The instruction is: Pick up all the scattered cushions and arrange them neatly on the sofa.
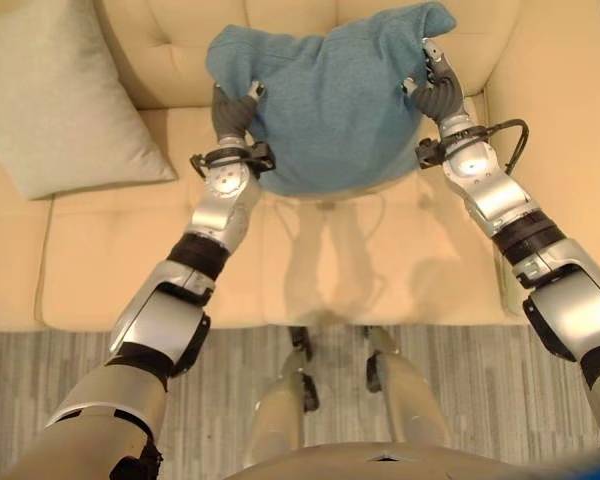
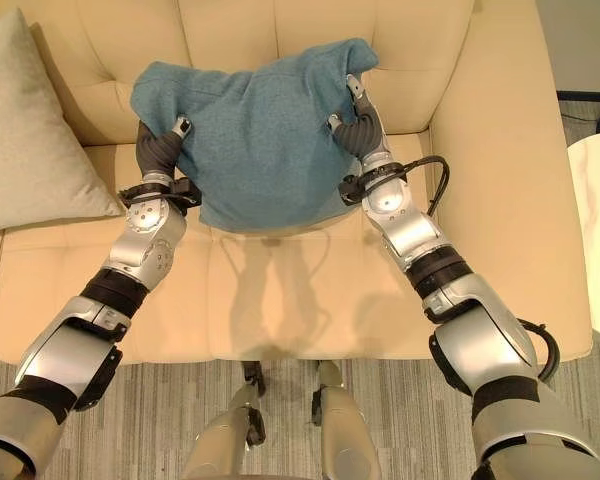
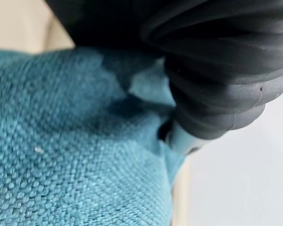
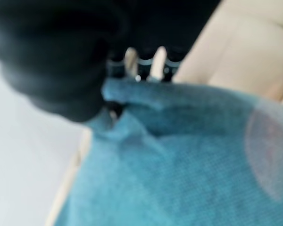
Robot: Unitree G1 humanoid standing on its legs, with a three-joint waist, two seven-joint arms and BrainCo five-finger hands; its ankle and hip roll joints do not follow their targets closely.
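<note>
Left hand [image 1: 236,110]: fingers curled into the left edge of the square teal woven-fabric cushion [image 1: 330,105], a thumb tip showing over the cloth; the left wrist view confirms fabric bunched against the hand. Right hand [image 1: 435,85]: opening, letting go of the cushion's right edge near its upper corner, fingers showing over the rim in the right wrist view.

The teal cushion sits at upper centre of the frame, between both hands in front of the backrest of the cream tufted upholstered sofa [image 1: 400,260]. Its lower edge appears to hang just above the seat, though contact cannot be confirmed.

Handling assessment: the cushion looks light and soft. It sags and dents at each grip, and its upper right corner flops over. The coarse weave should resist slipping. Holding opposite side edges is judged sound; a one-sided hold would probably let it droop.

A pale grey-green fabric cushion [image 1: 55,95] leans at the upper left of the sofa, well apart.
</note>
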